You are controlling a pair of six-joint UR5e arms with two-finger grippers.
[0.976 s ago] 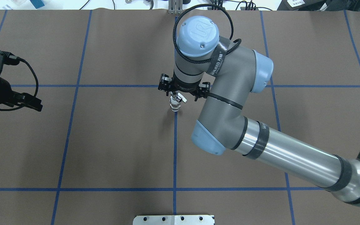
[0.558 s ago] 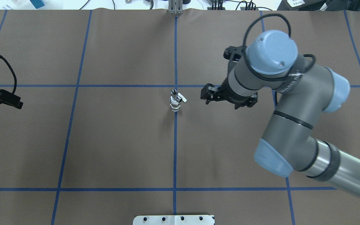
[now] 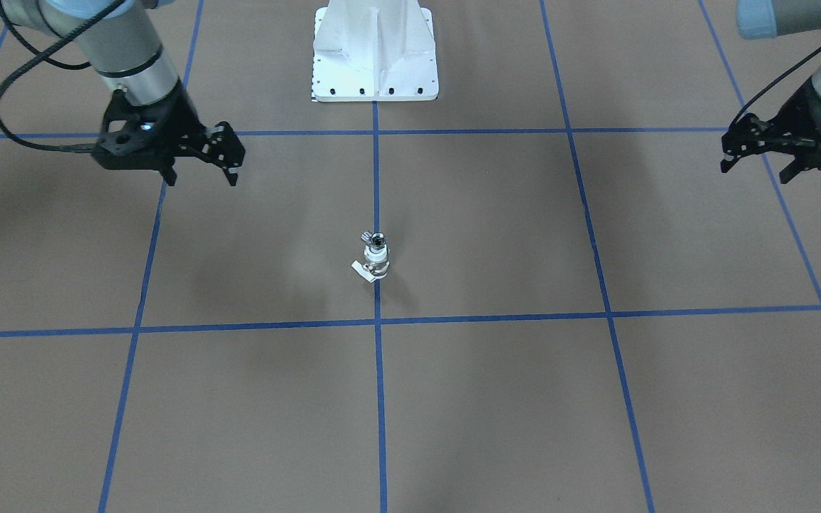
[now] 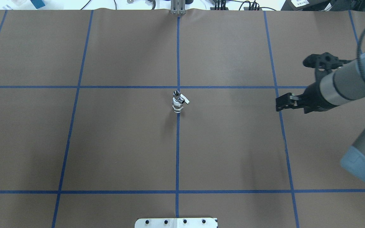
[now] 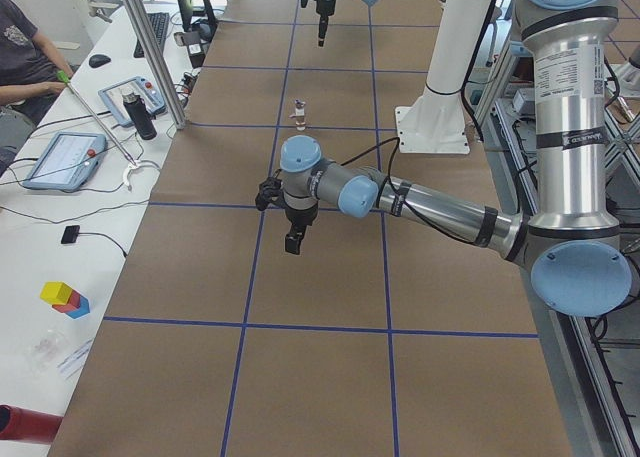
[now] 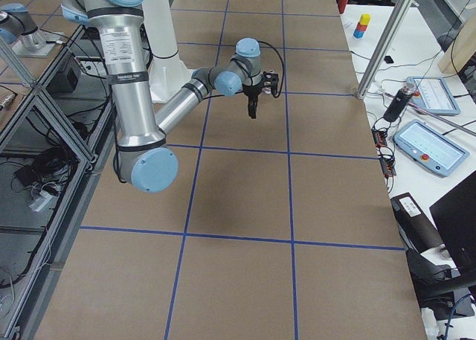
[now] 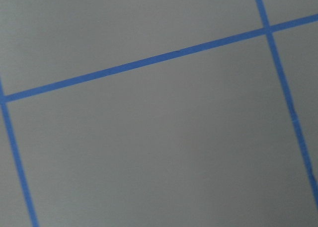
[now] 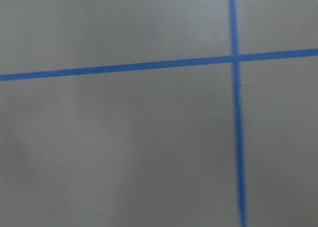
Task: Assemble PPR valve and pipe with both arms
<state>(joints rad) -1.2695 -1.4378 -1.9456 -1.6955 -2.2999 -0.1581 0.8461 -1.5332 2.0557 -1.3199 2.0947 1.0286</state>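
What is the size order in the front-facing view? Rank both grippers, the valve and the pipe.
1. right gripper and left gripper, alike, so tied.
2. PPR valve.
3. pipe, smallest.

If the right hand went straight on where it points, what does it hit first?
Likely the brown paper-covered table: the black right hand points down, well aside from the white-and-silvery valve.

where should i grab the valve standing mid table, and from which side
Probably the white-ringed body of the PPR valve, from straight above, straddling the pipe on top. It stands upright, and its tab juts toward the robot's right, so squeeze front-to-back to clear it.
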